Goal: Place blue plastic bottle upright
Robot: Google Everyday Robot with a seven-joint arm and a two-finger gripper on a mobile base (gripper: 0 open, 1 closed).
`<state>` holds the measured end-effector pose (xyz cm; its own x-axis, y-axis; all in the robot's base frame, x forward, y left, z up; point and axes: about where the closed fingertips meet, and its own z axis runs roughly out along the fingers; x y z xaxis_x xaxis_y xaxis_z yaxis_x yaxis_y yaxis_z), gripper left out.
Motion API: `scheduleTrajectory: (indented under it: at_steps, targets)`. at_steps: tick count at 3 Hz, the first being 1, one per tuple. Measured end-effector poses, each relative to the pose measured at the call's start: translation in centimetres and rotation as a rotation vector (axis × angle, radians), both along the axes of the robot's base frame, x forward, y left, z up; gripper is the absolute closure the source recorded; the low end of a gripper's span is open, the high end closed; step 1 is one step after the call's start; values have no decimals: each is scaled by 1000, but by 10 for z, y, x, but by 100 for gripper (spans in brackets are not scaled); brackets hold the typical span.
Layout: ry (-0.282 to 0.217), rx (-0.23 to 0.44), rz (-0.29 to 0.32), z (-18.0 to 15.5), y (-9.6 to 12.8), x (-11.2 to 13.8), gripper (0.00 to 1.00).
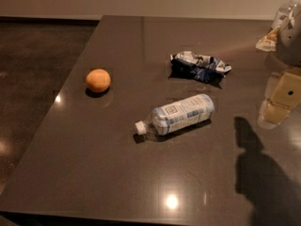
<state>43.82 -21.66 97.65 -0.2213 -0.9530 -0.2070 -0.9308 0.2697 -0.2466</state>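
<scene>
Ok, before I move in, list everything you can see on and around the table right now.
blue plastic bottle: one, clear with white cap and white-and-pale-blue label, lying on its side mid-table, cap toward the near left.
orange fruit: one, orange, left part of the table, apart from the bottle.
snack bag: one, dark blue and white, crumpled, behind the bottle.
clear bottle: one, clear, far right corner, partly hidden.
table: one, dark and glossy.
gripper: one, beige, at the right edge of the view, right of the blue plastic bottle and apart from it.
</scene>
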Motion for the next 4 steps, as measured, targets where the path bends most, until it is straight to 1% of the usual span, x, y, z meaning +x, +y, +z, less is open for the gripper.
scheduleTrajectory:
  at_steps: [1, 2, 3, 4]
  targets:
    - [0, 0, 0, 0, 0, 0, 0]
    - [-10, 19, 38, 1, 12, 7, 0]
    - [-4, 43, 102, -7, 32, 17, 0]
    - [9, 52, 175, -19, 54, 25, 0]
